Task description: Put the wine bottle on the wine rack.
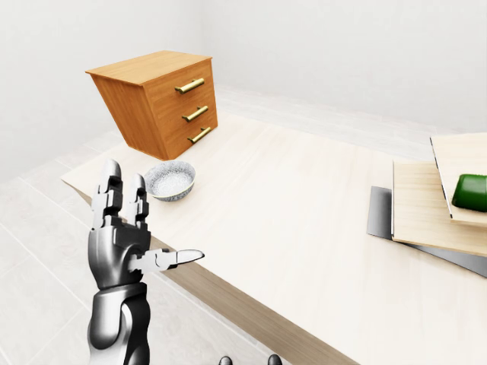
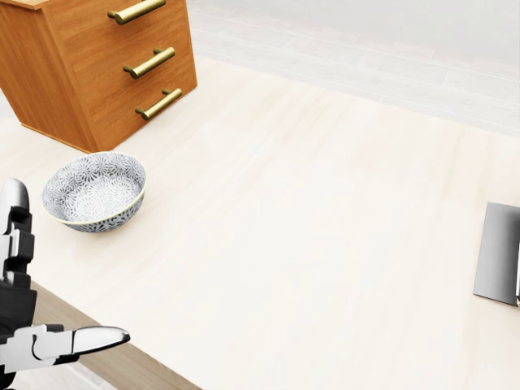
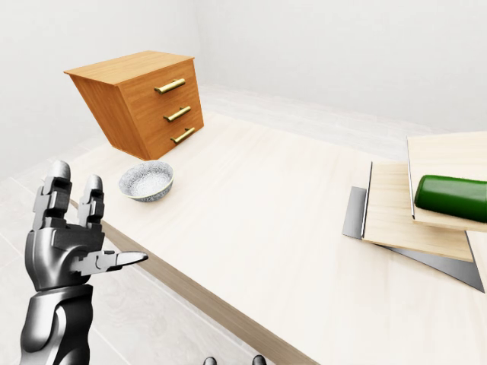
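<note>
Your wine bottle [image 3: 454, 198] lies on its side at the right edge of the right-eye view, on the stacked wooden boards [image 3: 411, 217], long axis running left-right. From your left hand [image 3: 67, 242] it sits at about three o'clock, well apart across the table [image 3: 251, 213]. That hand's fingers are spread, empty. Your right hand's fingertips just show at the bottom edge.

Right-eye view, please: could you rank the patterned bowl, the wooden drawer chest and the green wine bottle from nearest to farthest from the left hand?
1. Patterned bowl, just up-right of the left hand.
2. Wooden drawer chest, upper left.
3. Green wine bottle, far right edge.
</note>
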Robot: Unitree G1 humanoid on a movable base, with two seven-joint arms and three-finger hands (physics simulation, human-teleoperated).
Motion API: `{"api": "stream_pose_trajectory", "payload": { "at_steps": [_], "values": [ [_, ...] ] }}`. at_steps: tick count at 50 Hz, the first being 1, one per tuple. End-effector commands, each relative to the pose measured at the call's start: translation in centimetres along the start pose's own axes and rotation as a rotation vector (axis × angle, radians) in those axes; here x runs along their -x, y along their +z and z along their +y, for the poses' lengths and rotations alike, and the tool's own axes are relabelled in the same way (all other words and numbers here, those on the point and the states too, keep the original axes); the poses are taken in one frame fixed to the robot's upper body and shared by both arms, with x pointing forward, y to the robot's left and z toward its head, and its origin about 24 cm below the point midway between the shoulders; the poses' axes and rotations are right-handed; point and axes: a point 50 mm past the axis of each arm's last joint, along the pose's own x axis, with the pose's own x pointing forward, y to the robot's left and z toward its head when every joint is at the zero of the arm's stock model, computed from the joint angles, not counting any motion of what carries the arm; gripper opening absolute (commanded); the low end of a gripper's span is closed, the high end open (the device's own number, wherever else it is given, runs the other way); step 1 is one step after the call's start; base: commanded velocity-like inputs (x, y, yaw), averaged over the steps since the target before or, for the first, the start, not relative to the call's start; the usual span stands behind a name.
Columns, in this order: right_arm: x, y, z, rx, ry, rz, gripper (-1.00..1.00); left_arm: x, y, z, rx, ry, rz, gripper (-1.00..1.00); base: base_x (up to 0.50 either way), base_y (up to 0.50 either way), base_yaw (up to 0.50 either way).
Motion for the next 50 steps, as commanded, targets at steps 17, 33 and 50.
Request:
{"api": "stream_pose_trajectory", "payload": {
  "at_steps": [17,33,50],
  "values": [
    [0.5,0.8,-1.0,-0.003,0.008,-0.035,1.0,-0.2,0.0,-0.1,-0.001,-0.001,-0.003,1.0,0.0,0.0,0.0],
    [1.3,2.2,-1.7,-0.024,0.026,-0.092,1.0,-0.1,-0.1,0.0,0.0,-0.001,0.003,1.0,0.0,0.0,0.0],
    [2.8,4.2,-5.2,-0.001,0.03,-0.169,1.0,0.0,-0.1,0.0,0.001,-0.002,0.003,1.0,0.0,0.0,0.0]
  ]
}}
